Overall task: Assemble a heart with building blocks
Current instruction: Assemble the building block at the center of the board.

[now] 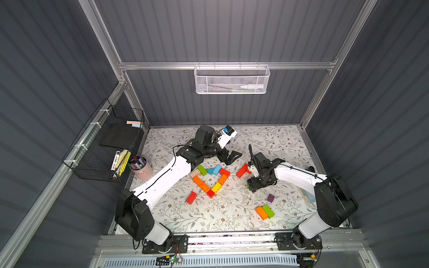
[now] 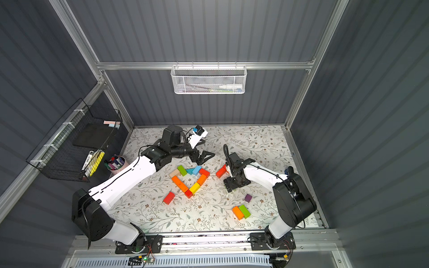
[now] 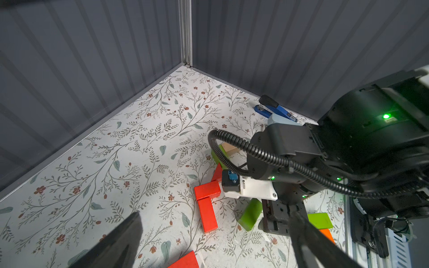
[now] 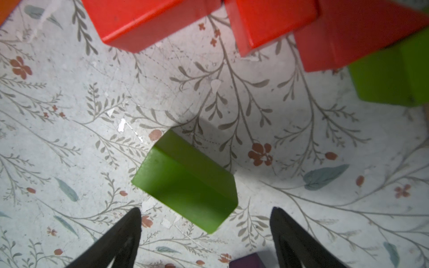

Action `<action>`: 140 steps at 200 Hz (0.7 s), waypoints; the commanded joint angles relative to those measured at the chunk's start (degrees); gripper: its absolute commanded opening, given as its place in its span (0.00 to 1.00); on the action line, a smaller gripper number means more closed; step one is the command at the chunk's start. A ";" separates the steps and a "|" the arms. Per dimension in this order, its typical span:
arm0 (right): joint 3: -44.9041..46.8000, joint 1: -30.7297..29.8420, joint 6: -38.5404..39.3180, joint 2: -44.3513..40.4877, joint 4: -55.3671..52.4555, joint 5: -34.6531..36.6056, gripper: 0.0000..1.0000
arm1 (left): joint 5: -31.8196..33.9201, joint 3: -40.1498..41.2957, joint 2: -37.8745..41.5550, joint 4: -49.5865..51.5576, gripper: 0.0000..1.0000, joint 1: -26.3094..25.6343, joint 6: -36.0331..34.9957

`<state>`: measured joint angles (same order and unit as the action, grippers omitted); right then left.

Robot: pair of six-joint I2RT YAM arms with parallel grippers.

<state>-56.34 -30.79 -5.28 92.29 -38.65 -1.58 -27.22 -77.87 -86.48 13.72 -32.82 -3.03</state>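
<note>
Building blocks form a closed heart outline [image 1: 200,181] mid-mat, tan, green, teal, blue, red, orange and yellow [image 2: 194,187]. My left gripper [image 1: 235,158] [image 3: 216,243] hangs open just behind it, holding nothing. My right gripper [image 1: 251,186] [image 4: 206,210] points down to the right of the heart, open, its fingers either side of the near end of a green block [image 4: 185,183] [image 3: 250,214] lying on the mat, not touching it. Two red bricks [image 1: 242,171] [image 3: 207,215] lie just beyond.
Loose blocks: a red one [image 1: 191,198], a purple cube [image 1: 270,198], an orange and green pair [image 1: 265,211]. A pink cup of markers [image 1: 141,168] stands left, a blue stapler [image 3: 276,109] by the right wall. Wire baskets [image 1: 104,148] [image 1: 232,80] hang on the walls.
</note>
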 commanded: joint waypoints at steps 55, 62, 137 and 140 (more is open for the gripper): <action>-4.65 -1.37 4.39 4.84 -0.87 1.59 0.67 | -0.30 -0.21 0.98 0.00 0.99 0.47 -0.17; -5.08 -1.43 4.48 5.38 -1.03 1.58 0.64 | -0.29 -0.19 0.96 0.00 0.99 0.47 -0.18; -4.96 -3.36 4.95 6.15 -1.21 1.63 0.43 | -0.48 -0.33 0.43 0.12 0.99 0.49 -0.18; -4.93 -3.44 4.93 6.10 -1.30 1.93 0.43 | -0.47 -0.30 0.43 0.11 0.99 0.48 -0.22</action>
<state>-60.80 -33.04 -1.39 98.08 -38.57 -0.43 -27.27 -77.87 -86.50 13.74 -32.77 -3.03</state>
